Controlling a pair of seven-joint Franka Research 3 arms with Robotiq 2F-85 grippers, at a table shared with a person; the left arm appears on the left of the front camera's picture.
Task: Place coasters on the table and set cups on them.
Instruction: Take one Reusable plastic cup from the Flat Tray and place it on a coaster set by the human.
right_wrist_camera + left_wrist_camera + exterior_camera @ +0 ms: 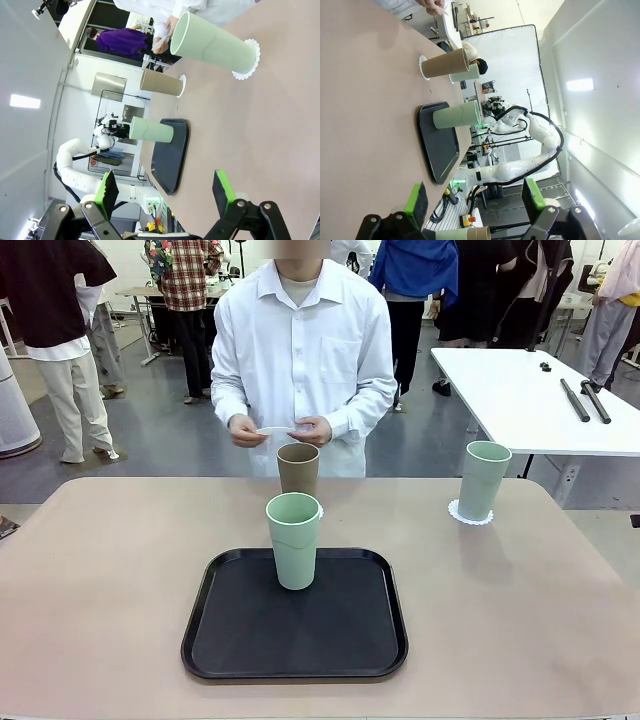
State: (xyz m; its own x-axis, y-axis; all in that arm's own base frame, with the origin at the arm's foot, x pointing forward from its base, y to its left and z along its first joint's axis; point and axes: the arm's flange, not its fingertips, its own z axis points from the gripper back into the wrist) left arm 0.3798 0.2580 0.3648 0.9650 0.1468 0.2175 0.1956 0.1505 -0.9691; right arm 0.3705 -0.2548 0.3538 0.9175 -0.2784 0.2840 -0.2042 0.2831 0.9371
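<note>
L claw [474, 197] & R claw [165, 187] both wide, empty. Mint cup [456, 116] on tray [440, 150] ahead of L claw: grip mid-body, lift straight once person's coaster [275, 430] is down.

From here I see a grey floor [190, 440]; a white side table [520, 405] stands at the right, two black rods [585, 400] lying on it; several people [60, 330] stand farther back; a bright rectangular light panel [580, 84] glows near a white screen [512, 60]

Cup [294, 545] on tray [228, 640]; two cups [484, 480] on coasters [458, 512]
</note>
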